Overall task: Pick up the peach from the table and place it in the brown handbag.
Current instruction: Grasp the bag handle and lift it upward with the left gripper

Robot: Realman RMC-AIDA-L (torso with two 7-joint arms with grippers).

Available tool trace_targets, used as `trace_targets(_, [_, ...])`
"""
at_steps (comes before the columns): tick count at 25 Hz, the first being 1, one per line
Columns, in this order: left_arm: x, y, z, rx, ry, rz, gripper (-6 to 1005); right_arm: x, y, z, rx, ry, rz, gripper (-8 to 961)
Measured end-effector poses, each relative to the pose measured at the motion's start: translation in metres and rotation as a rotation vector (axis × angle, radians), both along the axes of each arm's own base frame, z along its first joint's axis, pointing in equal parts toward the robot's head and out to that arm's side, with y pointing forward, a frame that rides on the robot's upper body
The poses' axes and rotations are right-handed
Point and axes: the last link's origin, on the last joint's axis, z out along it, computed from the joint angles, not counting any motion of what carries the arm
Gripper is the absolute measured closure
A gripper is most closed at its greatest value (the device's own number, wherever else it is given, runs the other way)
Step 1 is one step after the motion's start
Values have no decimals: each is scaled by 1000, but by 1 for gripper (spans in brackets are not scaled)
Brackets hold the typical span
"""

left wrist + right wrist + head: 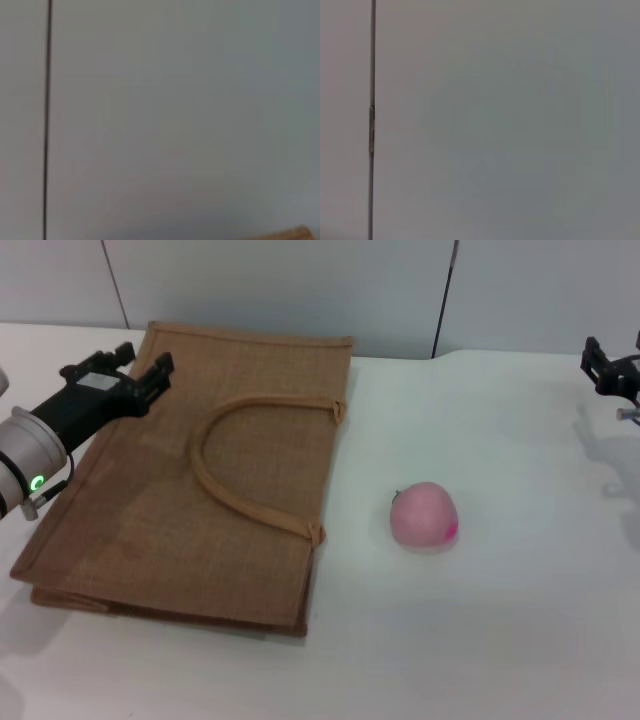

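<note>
Broadly, the white table (520, 620) meets a grey panelled wall (300, 290). Left gripper (140, 368) hangs over the brown handbag (200, 490), jaws apart; the peach (424, 515) lies beside. Right gripper (610, 365) is cut off, jaws unclear.

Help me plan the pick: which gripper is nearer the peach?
The right gripper, at the table's far right edge; the left gripper hovers over the brown handbag's far corner, farther from the peach.

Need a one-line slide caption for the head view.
Peach lies on table beside flat brown handbag; both arms apart.
</note>
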Motion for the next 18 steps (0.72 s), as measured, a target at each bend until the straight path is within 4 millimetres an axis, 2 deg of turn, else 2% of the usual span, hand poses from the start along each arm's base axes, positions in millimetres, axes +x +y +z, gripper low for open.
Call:
trace_targets(6, [0, 1, 7, -149, 45, -7, 427, -2, 4, -4, -36, -14, -22, 286])
trace_targets(18, [-2, -1, 7, -211, 113, -13, 427, -3, 4, -5, -41, -18, -19, 285])
